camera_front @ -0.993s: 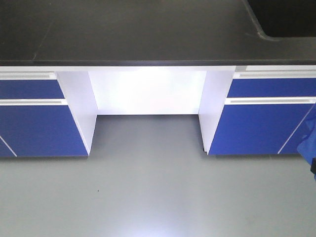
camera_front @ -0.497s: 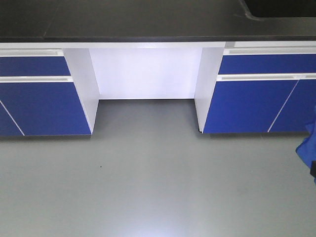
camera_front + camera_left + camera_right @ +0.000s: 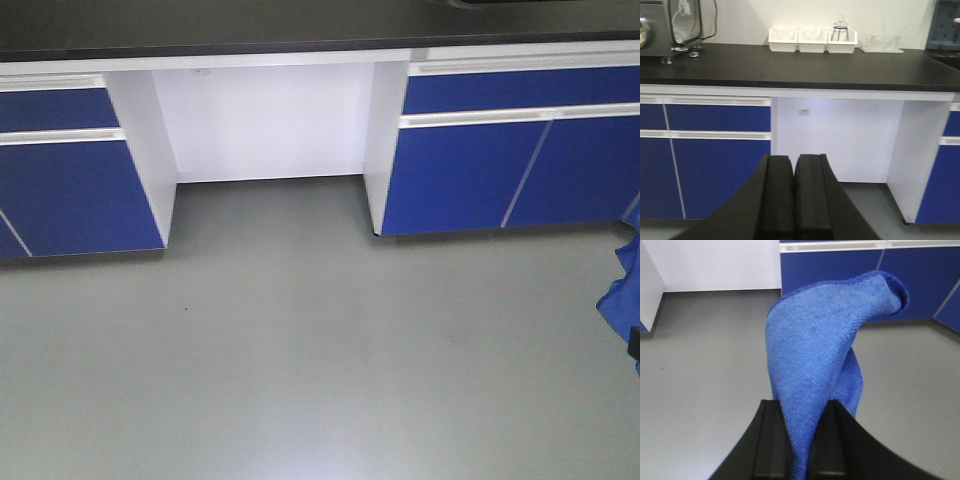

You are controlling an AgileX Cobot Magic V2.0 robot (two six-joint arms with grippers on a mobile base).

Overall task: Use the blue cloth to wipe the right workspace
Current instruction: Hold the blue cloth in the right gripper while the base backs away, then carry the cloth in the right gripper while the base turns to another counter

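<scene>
The blue cloth (image 3: 820, 350) is pinched between the black fingers of my right gripper (image 3: 800, 412), which is shut on it; the cloth sticks up and folds over above the grey floor. A strip of the cloth also shows at the right edge of the front view (image 3: 625, 290). My left gripper (image 3: 793, 165) is shut and empty, its pads pressed together, facing the black worktop (image 3: 800, 67) and the knee space under it.
Blue cabinets (image 3: 480, 170) with white drawer handles stand either side of a white knee space (image 3: 265, 120). Grey floor (image 3: 300, 340) lies in front. White trays (image 3: 812, 40) and a metal apparatus (image 3: 682, 25) stand on the worktop's far side.
The front view has shifted: the bench has slid up and left in the frame and more floor shows. The blue cloth shows further in at the right edge.
</scene>
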